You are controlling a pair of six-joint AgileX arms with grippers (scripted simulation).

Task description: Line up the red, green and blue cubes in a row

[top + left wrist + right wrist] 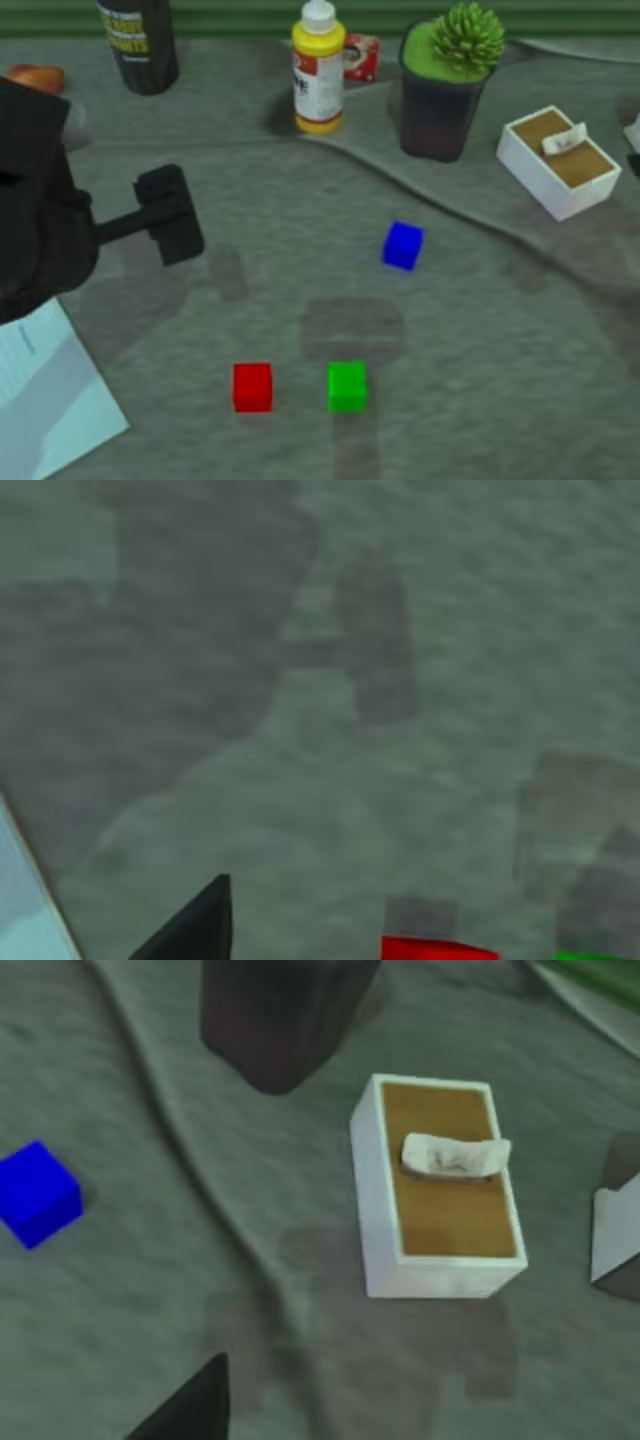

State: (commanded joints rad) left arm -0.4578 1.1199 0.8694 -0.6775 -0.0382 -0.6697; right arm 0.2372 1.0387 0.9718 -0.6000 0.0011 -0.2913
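Note:
The red cube (252, 387) and green cube (347, 386) sit side by side near the table's front edge, a small gap between them. The blue cube (403, 245) lies apart, farther back and to the right, and also shows in the right wrist view (38, 1193). My left gripper (170, 215) hovers open and empty over the left of the table, behind and left of the red cube. In its wrist view only one dark fingertip (200, 925) shows, with slivers of red cube (435, 948) and green cube (598, 955). My right gripper (290, 1425) is outside the top view, open, one fingertip (200, 1405) visible.
Along the back stand a black can (140, 40), a yellow bottle (318, 70) and a potted plant (450, 80). A white box with a brown top (558, 160) sits at the right. A pale sheet (50, 400) lies at the front left corner.

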